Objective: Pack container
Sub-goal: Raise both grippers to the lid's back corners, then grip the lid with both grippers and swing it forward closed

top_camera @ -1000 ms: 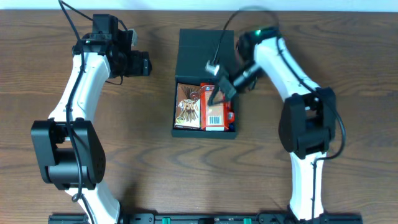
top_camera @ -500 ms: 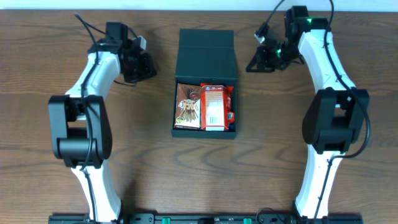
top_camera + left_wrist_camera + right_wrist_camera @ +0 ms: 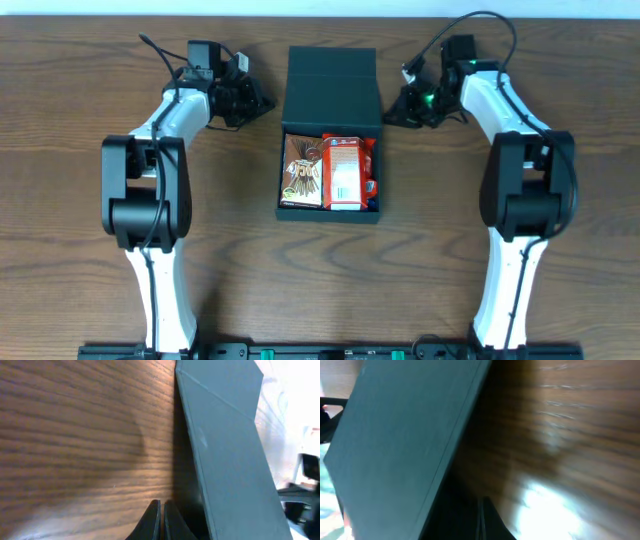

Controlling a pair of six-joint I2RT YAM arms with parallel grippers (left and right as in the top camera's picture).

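The container [image 3: 330, 80] is a dark teal box in the middle of the table, its flap lid lying open toward the far side. Inside it are a brown snack packet [image 3: 303, 172] and a red carton [image 3: 345, 172]. My left gripper [image 3: 264, 102] is shut and empty, low over the table just left of the lid. In the left wrist view its tips [image 3: 161, 505] sit beside the lid's edge [image 3: 225, 450]. My right gripper [image 3: 389, 117] is shut and empty at the lid's right side. The right wrist view shows its tips [image 3: 481, 506] next to the lid [image 3: 405, 435].
Brown wooden table [image 3: 560, 280] on all sides. Both arm bases stand at the near edge. A cable loops above the right arm [image 3: 470, 20].
The right gripper left the box and swung out, then came in to the lid's right edge. The left gripper shut and moved right to the lid's left edge.
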